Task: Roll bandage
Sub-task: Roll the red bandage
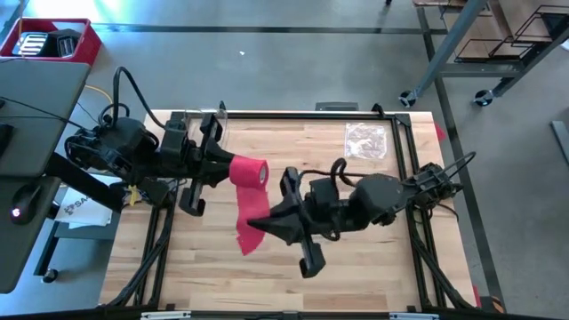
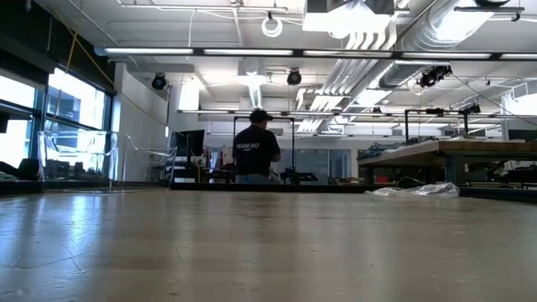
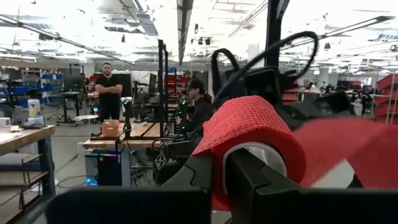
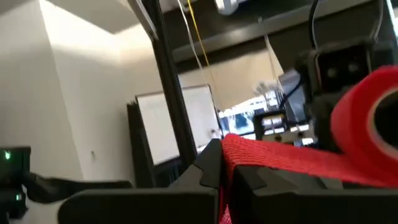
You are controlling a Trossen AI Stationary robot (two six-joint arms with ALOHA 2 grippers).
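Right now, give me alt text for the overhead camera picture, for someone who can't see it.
Above a wooden table, the left tool holds a red bandage roll while the right tool pinches its loose tail, which hangs down between them. A clear plastic bag lies near the table's far right corner.

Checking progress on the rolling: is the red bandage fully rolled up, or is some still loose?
Partly rolled. The bandage forms a roll in the left claw, and a loose tail runs to the right claw, shut on it.
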